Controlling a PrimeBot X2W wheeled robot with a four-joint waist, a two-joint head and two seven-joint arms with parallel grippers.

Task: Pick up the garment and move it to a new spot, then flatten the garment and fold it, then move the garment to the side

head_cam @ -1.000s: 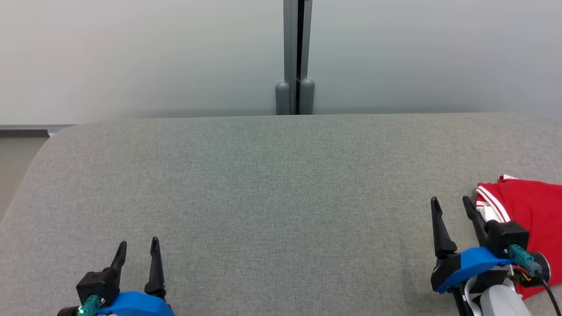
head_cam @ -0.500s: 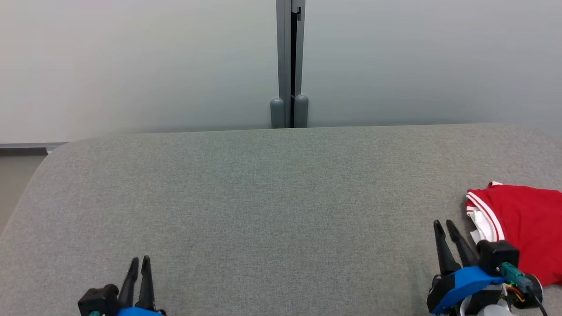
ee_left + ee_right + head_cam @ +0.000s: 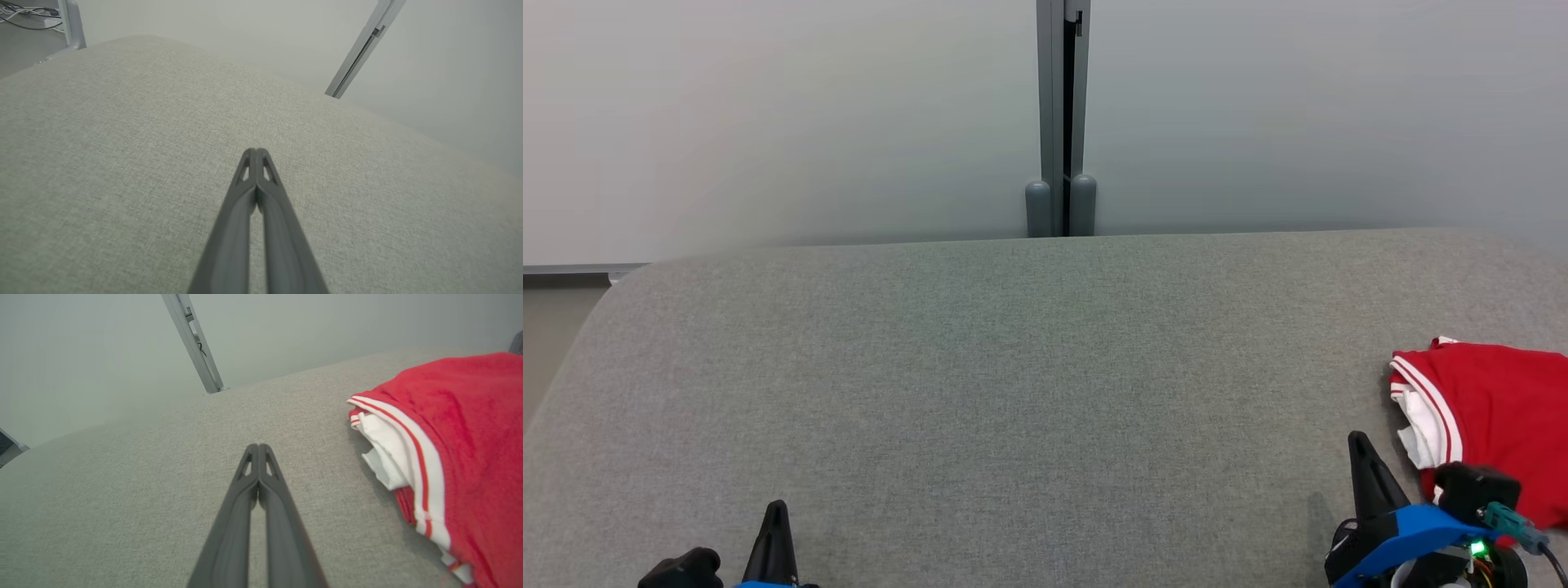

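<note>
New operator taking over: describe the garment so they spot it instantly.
Start at the wide grey padded surface and follow it to the right side, beside the right gripper. The garment lies folded there: bright red with white-striped trim and white fabric at its left edge, unlike the plain grey around it.

My right tool (image 3: 258,448) had its two dark fingers pressed together tip to tip, gripping nothing, and pointed across the grey fabric counter (image 3: 114,490). To its right the red garment (image 3: 470,428) lay folded on the counter, its white-striped edge and white lining turned toward my fingers but apart from them. Beyond the counter's far edge stood a pale wall (image 3: 102,355) with a slanting grey metal strip (image 3: 196,347).
</note>
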